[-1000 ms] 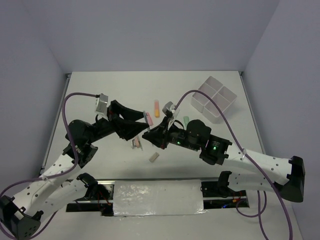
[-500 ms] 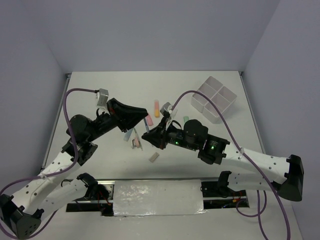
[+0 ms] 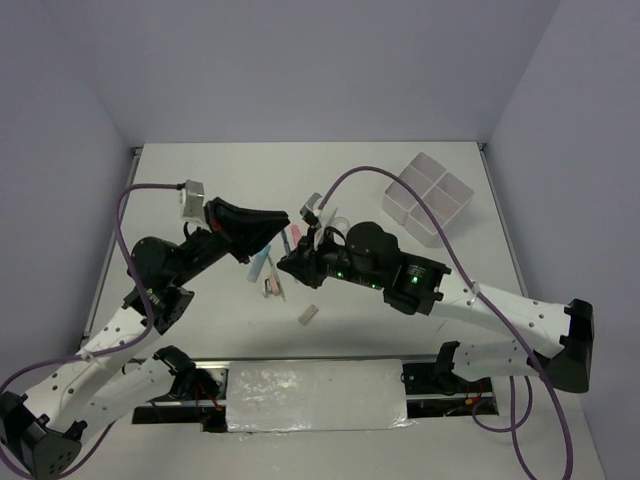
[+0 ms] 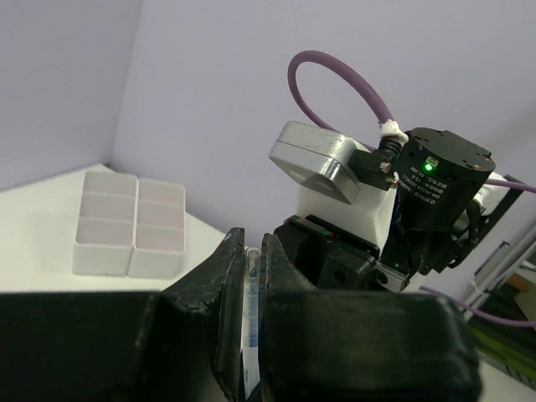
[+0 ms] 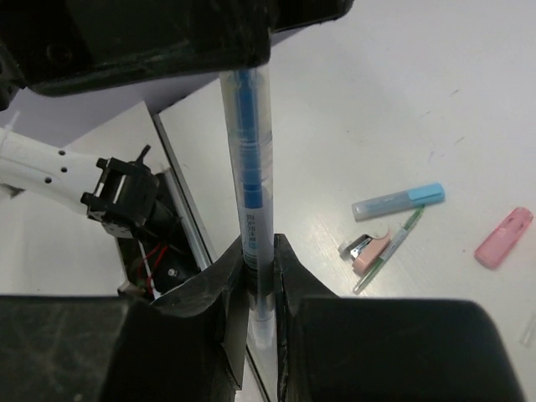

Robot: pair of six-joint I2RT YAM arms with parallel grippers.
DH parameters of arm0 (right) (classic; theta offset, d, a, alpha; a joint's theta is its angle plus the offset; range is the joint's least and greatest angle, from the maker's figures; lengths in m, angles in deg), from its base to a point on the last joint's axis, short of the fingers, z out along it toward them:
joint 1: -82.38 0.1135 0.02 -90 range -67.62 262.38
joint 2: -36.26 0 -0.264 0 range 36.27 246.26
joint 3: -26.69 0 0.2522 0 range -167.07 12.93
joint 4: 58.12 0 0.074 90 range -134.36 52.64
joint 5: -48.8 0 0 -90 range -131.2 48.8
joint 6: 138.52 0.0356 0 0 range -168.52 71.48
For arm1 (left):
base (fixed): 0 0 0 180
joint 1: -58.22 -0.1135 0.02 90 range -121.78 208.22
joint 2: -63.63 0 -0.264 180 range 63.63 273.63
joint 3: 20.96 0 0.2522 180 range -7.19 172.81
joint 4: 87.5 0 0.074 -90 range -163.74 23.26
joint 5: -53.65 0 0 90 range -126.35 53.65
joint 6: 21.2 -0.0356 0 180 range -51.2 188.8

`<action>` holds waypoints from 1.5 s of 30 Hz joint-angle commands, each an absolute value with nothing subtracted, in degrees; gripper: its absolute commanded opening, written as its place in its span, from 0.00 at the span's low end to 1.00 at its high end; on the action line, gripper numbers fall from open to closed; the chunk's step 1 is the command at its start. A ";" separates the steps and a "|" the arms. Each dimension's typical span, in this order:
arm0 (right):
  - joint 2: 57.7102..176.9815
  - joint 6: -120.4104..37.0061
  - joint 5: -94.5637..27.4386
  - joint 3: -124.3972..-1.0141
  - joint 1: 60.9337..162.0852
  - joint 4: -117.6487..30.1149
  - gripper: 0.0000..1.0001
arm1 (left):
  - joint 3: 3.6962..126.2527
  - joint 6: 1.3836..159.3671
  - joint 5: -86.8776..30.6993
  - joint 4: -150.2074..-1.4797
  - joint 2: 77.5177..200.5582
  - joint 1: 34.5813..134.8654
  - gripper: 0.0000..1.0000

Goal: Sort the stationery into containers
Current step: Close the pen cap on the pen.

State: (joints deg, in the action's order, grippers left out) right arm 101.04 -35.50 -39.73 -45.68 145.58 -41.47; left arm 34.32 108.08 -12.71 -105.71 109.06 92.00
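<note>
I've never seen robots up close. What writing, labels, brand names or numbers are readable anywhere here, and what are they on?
Nothing here can be read in full.
Sticker on the round black cap of the other arm, left wrist view: a few lines of print, too small and blurred to read.
Blue pen: blue bands only, no legible letters.
White tray: no marking visible.

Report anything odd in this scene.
The left pincer and right pincer are both shut on the same blue pen, one near each end, holding it off the table. Nothing looks spilled or damaged.
</note>
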 commanded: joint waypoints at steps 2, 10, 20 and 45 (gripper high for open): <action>105.16 -39.55 -41.56 -58.34 143.12 -42.97 0.00 | 30.69 107.91 -6.91 -105.82 109.24 95.13 0.00; 106.93 -40.61 -39.97 -65.82 140.39 -41.73 0.00 | 27.88 103.95 -10.77 -102.04 109.42 99.00 0.00; 106.14 -39.02 -34.97 -68.29 136.52 -41.81 0.00 | 25.50 101.59 -13.06 -99.67 107.67 101.38 0.00; 103.24 -37.79 -29.95 -55.63 136.61 -47.35 0.09 | 32.09 96.31 -9.89 -97.21 104.06 101.38 0.00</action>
